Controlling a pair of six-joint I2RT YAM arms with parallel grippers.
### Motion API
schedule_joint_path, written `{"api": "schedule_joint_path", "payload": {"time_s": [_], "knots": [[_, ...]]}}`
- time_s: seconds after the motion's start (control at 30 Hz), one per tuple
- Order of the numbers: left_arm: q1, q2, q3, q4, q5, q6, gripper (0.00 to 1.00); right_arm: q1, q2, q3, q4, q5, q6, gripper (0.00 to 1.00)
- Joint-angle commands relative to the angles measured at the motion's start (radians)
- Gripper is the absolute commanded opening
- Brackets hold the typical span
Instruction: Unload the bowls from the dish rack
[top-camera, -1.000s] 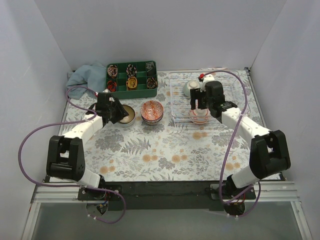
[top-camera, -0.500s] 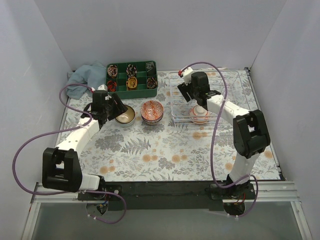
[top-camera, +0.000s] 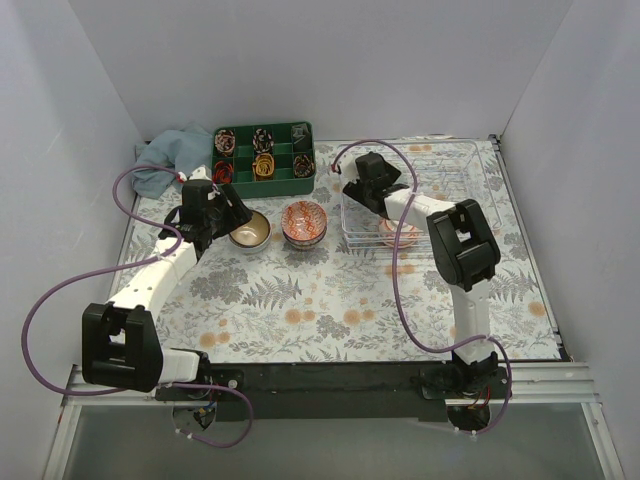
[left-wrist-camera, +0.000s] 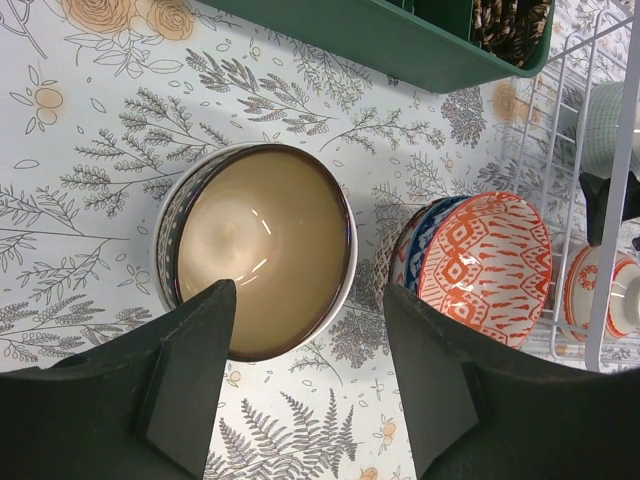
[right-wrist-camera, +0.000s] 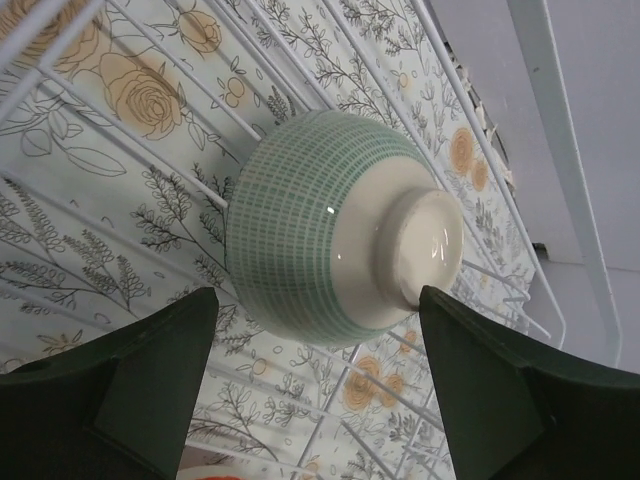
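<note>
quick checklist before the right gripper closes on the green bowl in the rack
1. right gripper open: ok
2. green bowl between its fingers, tipped on its side in the dish rack: ok
3. fingers deep enough for a firm grip: cannot tell
4. other bowl in the rack, apart from the grasp: ok
5. left gripper open over the tan bowl, out of the way: ok
6. bare table beside the orange bowl for set-down: ok

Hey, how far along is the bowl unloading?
Done: tan bowl and orange bowl sit on the table, left gripper open above the tan one. In hand: right gripper open over the green bowl in the rack, not gripping yet. Left: that and the pink bowl.
</note>
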Motion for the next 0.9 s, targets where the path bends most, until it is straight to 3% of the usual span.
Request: {"api": "schedule_joint_path", "payload": {"time_s": [0.0,0.6,0.87], "knots": [[0.007,-0.046,-0.006,0.008,-0.022,0.017,0.61,0.006,0.05,0.045,0.056,0.056,-0.114,0.9],[0.01,-0.035,-0.007,0.008,-0.016,0.014,0.61,0.013,0.122,-0.03,0.209,0.189,-0.26,0.87],[0.01,-0.035,-0.009,0.008,-0.014,0.016,0.61,0.013,0.086,-0.037,0.186,0.206,-0.198,0.73]]}}
